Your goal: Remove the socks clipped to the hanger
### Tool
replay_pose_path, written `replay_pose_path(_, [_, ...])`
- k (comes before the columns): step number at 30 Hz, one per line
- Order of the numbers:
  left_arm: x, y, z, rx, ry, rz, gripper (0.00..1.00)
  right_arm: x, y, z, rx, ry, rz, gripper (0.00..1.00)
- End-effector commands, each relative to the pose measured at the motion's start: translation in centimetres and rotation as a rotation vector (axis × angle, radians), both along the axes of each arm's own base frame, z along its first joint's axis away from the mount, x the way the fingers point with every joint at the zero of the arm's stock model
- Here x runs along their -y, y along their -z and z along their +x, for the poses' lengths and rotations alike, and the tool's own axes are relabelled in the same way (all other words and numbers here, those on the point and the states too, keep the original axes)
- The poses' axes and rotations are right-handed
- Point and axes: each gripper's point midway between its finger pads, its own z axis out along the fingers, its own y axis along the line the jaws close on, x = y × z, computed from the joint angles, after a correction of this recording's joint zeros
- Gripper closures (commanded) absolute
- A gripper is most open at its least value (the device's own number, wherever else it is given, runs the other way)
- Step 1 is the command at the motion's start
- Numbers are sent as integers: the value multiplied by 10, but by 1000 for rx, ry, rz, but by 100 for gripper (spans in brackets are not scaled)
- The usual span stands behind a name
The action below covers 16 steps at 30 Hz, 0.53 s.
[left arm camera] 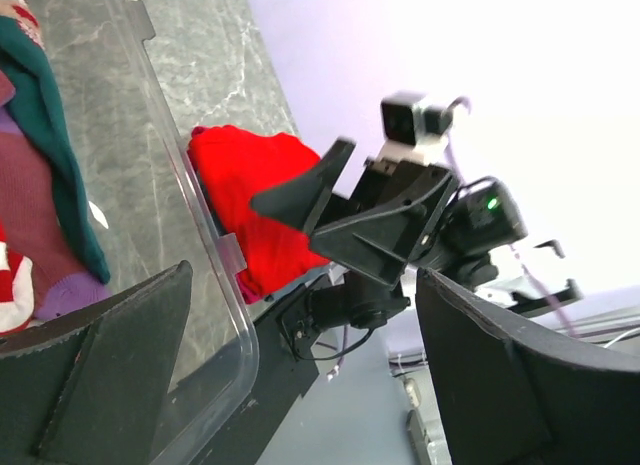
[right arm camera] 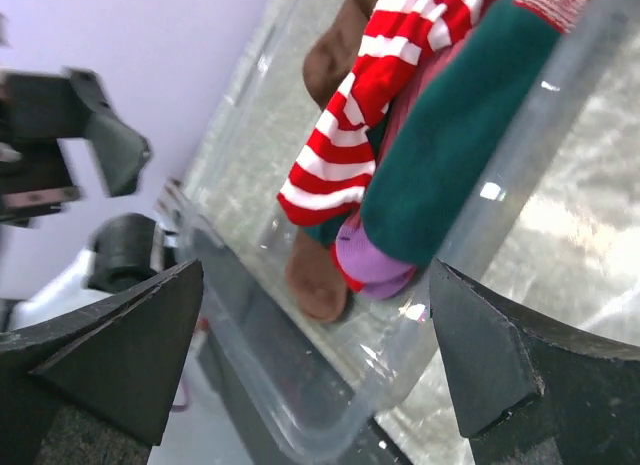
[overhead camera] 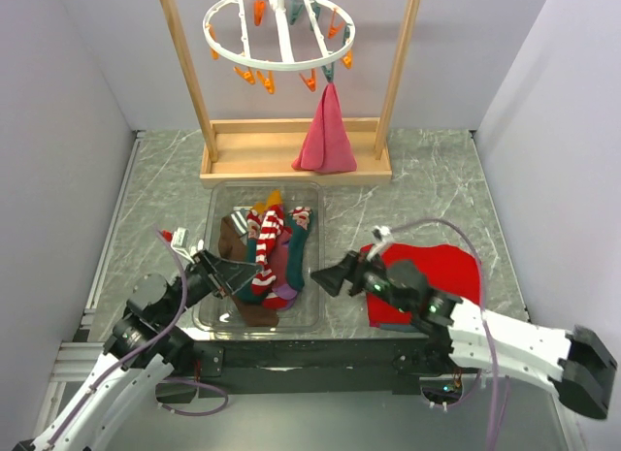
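Left gripper (overhead camera: 236, 273) is standing with its jaws spread wide and nothing between them, reaching over the left rim of the clear bin (overhead camera: 243, 184) near its near-left corner. Right gripper (overhead camera: 327, 278) is gaping equally wide and pinching nothing, its fingertips pointing at the bin's right wall from just outside.

Socks (overhead camera: 270, 257) are lying in a loose, overlapping heap inside the bin. A red-and-white striped sock (overhead camera: 267, 240) is running lengthwise on top of the heap. A dark teal sock (overhead camera: 295, 249) is lying beside it toward the bin's right wall, with another sock's purple toe (overhead camera: 277, 299) showing at the near end. A brown sock (overhead camera: 254, 311) is stretching along the bin's near-left part, partly under the others.

Left arm (overhead camera: 146, 325), white links with black joints, is slanting up from the near left of the bin toward its left rim. Right arm (overhead camera: 485, 339) is stretching in low from the near right, its wrist passing over a red cloth (overhead camera: 446, 267) lying flat to the right of the bin.

Beyond the bin's far wall, a wooden frame (overhead camera: 291, 155) is carrying a round white hanger (overhead camera: 279, 29) ringed with orange clips, and a pink cloth (overhead camera: 327, 131) is hanging beneath it.
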Motion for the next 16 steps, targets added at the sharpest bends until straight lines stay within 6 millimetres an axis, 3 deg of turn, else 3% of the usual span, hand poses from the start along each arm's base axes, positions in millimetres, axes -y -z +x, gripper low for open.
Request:
replay_pose_path(1, [-3,-17,-9,78,11,-97,2,30,-26,5,12,155,274,0])
replay_pose_path(2, [-4,-8,-10,59,10,-90,2,40,-33,3,28,179,324,0])
replay_pose_path(4, [-12,-11,-17,97,-9,-122,2,57,-25,7,14,256,365,0])
replay_pose_path(8, [-15,3,-23,86,-2,-56,2,84,6,4,0,336,423,0])
replay_pose_path(12, [-13,6,-26,118,21,-57,1,97,26,8,-38,401,487,0])
replay_pose_path(13, [-10,2,-27,125,42,-75,1,98,45,9,-75,423,453,0])
replay_pose_path(14, [-8,7,-26,116,49,-81,1,98,43,9,-80,425,478,0])
replay_pose_path(16, [-5,-3,-30,142,74,-145,1,99,49,10,-108,442,459,0])
